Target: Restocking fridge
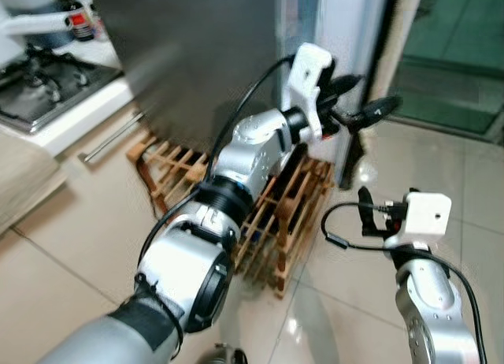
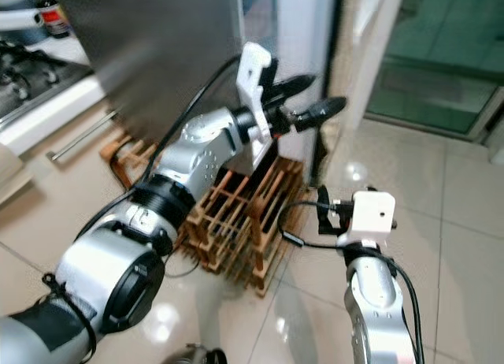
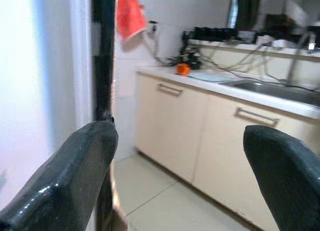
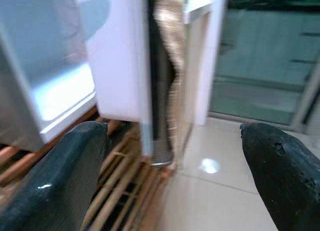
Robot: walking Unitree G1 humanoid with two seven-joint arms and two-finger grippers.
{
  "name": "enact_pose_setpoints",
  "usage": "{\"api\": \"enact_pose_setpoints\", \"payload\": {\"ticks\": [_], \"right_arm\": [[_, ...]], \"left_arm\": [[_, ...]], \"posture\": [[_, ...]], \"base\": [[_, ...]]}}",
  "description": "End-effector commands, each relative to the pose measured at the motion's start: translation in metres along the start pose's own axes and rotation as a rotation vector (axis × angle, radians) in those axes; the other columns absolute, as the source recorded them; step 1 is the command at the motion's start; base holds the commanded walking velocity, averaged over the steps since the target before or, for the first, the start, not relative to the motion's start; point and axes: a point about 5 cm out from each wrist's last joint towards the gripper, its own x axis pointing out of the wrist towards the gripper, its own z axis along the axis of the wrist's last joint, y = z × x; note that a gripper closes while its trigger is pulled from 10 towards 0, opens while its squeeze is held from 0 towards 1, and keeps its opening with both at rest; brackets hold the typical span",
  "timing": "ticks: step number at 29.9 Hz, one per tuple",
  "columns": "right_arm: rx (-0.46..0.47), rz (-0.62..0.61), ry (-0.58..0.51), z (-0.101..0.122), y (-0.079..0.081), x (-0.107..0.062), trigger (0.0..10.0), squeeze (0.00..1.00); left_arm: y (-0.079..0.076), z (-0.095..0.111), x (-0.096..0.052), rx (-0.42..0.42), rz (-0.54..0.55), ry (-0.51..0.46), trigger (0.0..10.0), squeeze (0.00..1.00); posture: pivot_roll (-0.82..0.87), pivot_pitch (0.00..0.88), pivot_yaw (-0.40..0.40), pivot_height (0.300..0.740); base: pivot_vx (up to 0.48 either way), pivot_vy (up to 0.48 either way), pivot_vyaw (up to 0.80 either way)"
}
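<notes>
Your left gripper [image 1: 358,100] hangs spread and empty at the fridge door [image 1: 205,57] edge, above the wooden rack [image 1: 268,222]. Hook one finger behind that edge, then swing wide. Your right gripper [image 1: 370,210], beside the rack, is spread and empty.

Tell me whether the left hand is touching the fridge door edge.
Cannot tell. In the left eye view the open left hand reaches past the fridge door edge; no view shows contact or a gap plainly.

Wooden slatted pallet [image 1: 276,222] on tiled floor [image 1: 71,246], gas stove [image 1: 39,84], sink counter [image 3: 240,88]
</notes>
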Motion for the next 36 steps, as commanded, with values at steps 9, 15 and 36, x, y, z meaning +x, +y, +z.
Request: {"api": "enact_pose_setpoints", "payload": {"ticks": [9,15,36], "right_arm": [[0.003,0.011,0.001,0.002,0.001,0.009,10.0,0.0],[0.006,0.009,-0.004,0.004,-0.006,0.02,10.0,0.0],[0.181,0.149,0.05,0.003,0.026,0.072,10.0,0.0]], "left_arm": [[0.013,-0.015,-0.03,-0.07,0.352,-0.107,10.0,0.0],[0.051,-0.02,-0.124,-0.034,0.75,-0.114,10.0,0.0],[0.016,-0.043,-0.259,0.2,1.359,0.12,10.0,0.0]], "posture": [[-0.15,0.0,0.114,0.74],[-0.08,0.0,0.088,0.74],[0.04,0.0,0.001,0.74]], "base": [[0.0,0.0,0.0],[0.0,0.0,0.0],[0.0,0.0,0.37]]}}
